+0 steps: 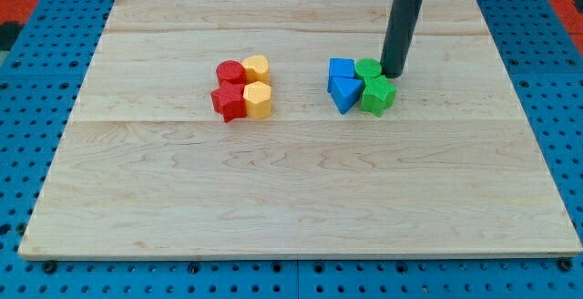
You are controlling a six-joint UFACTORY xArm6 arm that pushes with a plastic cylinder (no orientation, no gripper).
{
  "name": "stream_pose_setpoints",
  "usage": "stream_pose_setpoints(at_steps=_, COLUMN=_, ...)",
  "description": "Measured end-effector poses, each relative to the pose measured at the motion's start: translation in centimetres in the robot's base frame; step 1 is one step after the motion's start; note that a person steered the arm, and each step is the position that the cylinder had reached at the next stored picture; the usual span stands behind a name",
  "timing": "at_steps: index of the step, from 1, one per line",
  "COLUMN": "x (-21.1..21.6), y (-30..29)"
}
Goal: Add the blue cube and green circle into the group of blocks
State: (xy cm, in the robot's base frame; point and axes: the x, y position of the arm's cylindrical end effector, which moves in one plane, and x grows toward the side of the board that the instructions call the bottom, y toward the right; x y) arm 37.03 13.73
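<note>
My tip (393, 72) rests on the board just to the right of the green circle (368, 68), touching or nearly touching it. The blue cube (341, 67) sits left of the green circle. Below them lie a blue triangular block (345, 93) and a green star-like block (377, 96); these form a tight cluster right of centre. A second cluster sits left of centre: a red circle (230, 71), a yellow block (257, 67), a red star (229, 102) and a yellow hexagon-like block (259, 100).
The wooden board (291, 199) lies on a blue pegboard table (27, 135). The rod's dark shaft (401, 25) rises to the view's top edge.
</note>
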Motion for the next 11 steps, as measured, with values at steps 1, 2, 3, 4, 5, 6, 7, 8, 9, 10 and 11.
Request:
stream_pose_setpoints(at_steps=1, x=1.3, y=0.9)
stream_pose_setpoints(at_steps=2, x=2.0, y=-4.3)
stream_pose_setpoints(at_steps=3, x=0.3, y=-10.2)
stream_pose_setpoints(at_steps=4, x=-3.3, y=-10.2)
stream_pose_setpoints(at_steps=5, x=-3.6, y=-9.5)
stream_pose_setpoints(at_steps=6, x=-0.3, y=-7.6)
stream_pose_setpoints(at_steps=7, x=-0.2, y=-3.0)
stream_pose_setpoints(at_steps=8, x=-2.4, y=-1.9)
stream_pose_setpoints(at_steps=9, x=-5.2, y=-4.4)
stream_pose_setpoints(at_steps=10, x=-6.0, y=-9.6)
stream_pose_setpoints(at_steps=11, x=-5.9, y=-15.0)
